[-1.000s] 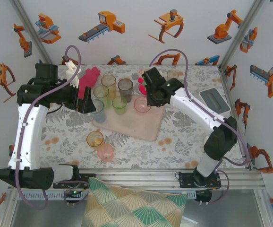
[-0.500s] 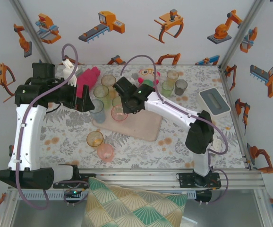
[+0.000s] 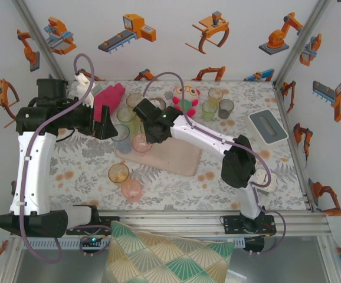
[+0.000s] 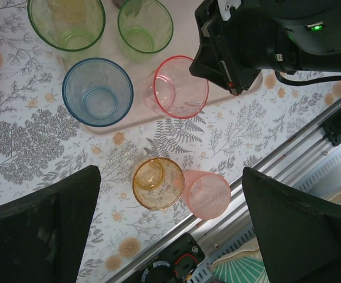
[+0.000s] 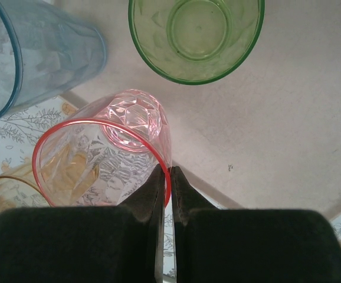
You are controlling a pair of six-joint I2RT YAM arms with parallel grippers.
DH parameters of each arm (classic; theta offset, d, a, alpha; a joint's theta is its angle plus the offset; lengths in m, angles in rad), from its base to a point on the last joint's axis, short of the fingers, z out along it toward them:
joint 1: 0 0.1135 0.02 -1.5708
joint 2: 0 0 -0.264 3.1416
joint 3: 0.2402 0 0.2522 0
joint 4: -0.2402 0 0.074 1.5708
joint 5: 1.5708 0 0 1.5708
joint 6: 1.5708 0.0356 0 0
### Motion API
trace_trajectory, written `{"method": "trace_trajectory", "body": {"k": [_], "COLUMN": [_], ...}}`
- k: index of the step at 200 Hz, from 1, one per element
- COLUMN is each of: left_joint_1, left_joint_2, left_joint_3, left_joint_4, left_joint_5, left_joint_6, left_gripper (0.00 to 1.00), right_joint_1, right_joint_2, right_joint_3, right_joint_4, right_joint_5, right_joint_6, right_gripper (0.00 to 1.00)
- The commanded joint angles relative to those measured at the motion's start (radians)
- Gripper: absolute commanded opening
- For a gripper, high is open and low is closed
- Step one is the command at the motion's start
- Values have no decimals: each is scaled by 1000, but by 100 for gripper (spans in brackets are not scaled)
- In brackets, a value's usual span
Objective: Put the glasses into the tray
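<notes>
At the tray's [image 3: 179, 158] near-left edge: right fingers [image 5: 148, 197] pinch the rim of a red-rimmed pink glass [image 5: 108, 156], one finger inside the wall, one outside. This glass is over the tray surface, close to the edge; cannot tell if its base touches down. Blue glass [image 4: 97, 91] just beside it, at the tray corner. Green glass [image 4: 145, 25] beyond, on the tray.

Left fingers [image 4: 46, 227] spread wide, gripping nothing, hanging above the tabletop [image 4: 35, 141] near the tray's left end. Below them, off the tray: orange glass [image 4: 157, 183] and pale pink glass [image 4: 209, 196], touching or nearly so.

Far side of the tabletop, right of a plush toy [image 3: 185, 97]: amber glass [image 3: 216, 94], second green glass [image 3: 209, 109] and grey glass [image 3: 225, 108], clustered. Grey-white box [image 3: 268, 125] near the right edge. Magenta cloth [image 3: 108, 97] far left.
</notes>
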Motion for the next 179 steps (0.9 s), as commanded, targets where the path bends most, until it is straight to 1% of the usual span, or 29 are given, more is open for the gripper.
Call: {"method": "trace_trajectory", "body": {"k": [1, 36, 126, 179], "left_joint_1": [7, 7, 7, 7], "left_joint_2": [-21, -24, -18, -21], "left_joint_3": [28, 26, 32, 31], "left_joint_4": [-7, -14, -16, -16], "left_joint_5": [22, 48, 49, 46], "left_joint_6": [-7, -2, 0, 1], "left_gripper": [97, 97, 97, 97], "right_joint_1": [0, -4, -15, -16], "right_joint_2": [21, 40, 92, 97], "right_joint_3": [39, 48, 69, 59], "right_joint_4": [-5, -6, -6, -11], "right_joint_5": [4, -14, -38, -39], "right_joint_6": [2, -3, 1, 2], "right_gripper": [9, 10, 10, 11]}}
